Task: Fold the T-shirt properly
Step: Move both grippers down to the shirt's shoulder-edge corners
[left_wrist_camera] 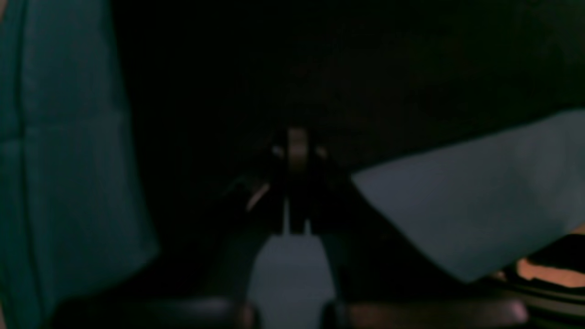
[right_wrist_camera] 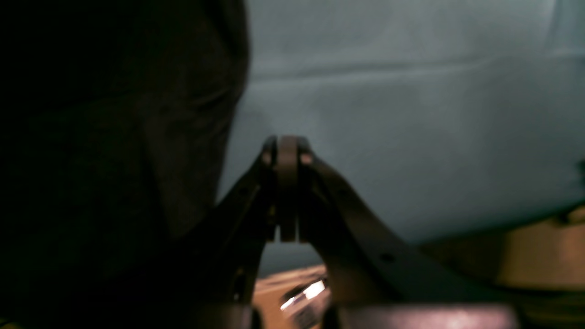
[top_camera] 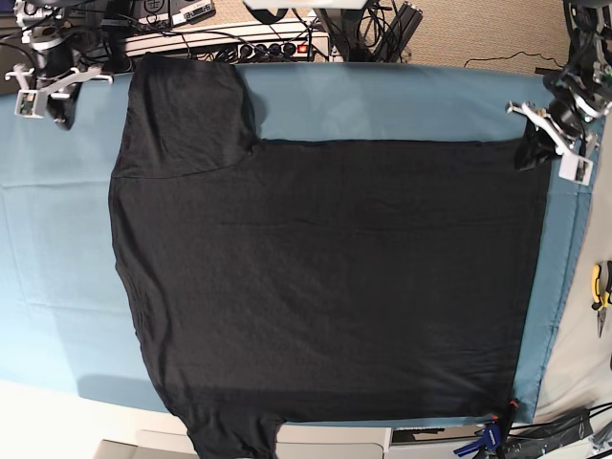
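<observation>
Lying spread flat on the teal-covered counter (top_camera: pixel 57 287), the T-shirt (top_camera: pixel 325 277) risks bunching; left claw (top_camera: pixel 541 142), clenched empty above its hem corner, isn't holding it; right claw (top_camera: pixel 46 96), clenched empty beside the sleeve, offers no counter-hold.

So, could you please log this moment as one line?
T-shirt: flat on teal cover | left gripper: shut, empty, above T-shirt corner | right gripper: shut, empty

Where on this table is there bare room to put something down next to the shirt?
Bare teal cloth table cover lies left of the large black T-shirt, and above its body, right of the sleeve. Only a narrow strip remains along the right edge. The cable-cluttered far edge is crowded.
</observation>
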You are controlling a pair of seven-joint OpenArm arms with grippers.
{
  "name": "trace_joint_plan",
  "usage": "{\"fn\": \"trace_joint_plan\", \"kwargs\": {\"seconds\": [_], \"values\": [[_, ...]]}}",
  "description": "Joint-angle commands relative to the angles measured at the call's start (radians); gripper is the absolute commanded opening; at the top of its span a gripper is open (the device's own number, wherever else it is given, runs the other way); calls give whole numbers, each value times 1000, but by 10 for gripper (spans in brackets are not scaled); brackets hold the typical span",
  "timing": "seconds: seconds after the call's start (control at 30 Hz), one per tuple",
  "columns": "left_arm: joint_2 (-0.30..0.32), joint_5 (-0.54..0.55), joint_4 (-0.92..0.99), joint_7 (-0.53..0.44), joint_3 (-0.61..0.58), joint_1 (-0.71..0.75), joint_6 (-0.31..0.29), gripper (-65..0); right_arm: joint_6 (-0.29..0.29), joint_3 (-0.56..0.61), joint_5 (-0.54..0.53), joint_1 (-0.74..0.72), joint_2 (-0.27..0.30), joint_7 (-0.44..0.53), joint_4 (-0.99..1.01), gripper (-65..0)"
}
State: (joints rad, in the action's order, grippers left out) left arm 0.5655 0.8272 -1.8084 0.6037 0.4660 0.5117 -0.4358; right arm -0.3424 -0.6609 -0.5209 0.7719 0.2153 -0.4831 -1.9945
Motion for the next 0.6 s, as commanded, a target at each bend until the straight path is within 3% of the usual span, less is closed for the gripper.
{"fn": "trace_joint_plan", "kwargs": {"seconds": [0.0,0.33,0.57], "values": [[19,29,-8,-9,8,-8,-3,-650,-15,-13,-31,4,1,4,-13,-650],[42,52,36,10,8,-16,35,-650,-134,-13,-231,-39,-64,-154,-13,-650],[47,40,98,9,9,-30,35,-650,-155,-13,-272,-46,-85,-122,-14,-650]]}}
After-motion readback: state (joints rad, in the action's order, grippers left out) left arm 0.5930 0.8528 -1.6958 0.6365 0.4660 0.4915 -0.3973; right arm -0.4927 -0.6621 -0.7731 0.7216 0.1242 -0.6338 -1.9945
